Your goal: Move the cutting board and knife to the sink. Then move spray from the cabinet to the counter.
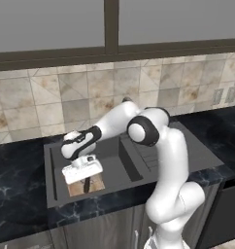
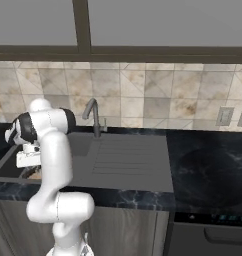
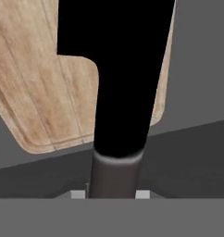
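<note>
A white robot arm reaches down into the sink (image 1: pixel 139 168), a dark grey basin sunk into the black marble-look counter (image 1: pixel 22 189). The sink serves as the landmark for everything here.

Inside the basin, at the end of the sink farthest from its ribbed draining area, the cutting board (image 1: pixel 78 188) lies flat on the bottom. It is a light-brown wooden board with plank lines and rounded corners. In the hand view the cutting board's near corner stands out against the grey sink floor.

The knife (image 3: pixel 116 78) is held by the gripper (image 1: pixel 86 182), directly above the board inside the sink. Seen close up, its black blade runs away from the hand across the board, and its grey handle sits between the two small finger tips at the bottom of that view. The claw is narrow, closed around the knife's handle. Whether the blade touches the board cannot be told.

In the left base view the white hand hangs low over the board, with a dark sliver of knife below it. In the right base view the arm's body covers most of the basin, and a curved grey tap (image 2: pixel 93 116) stands at the sink's back edge, before a beige tiled wall (image 2: pixel 158 95).
</note>
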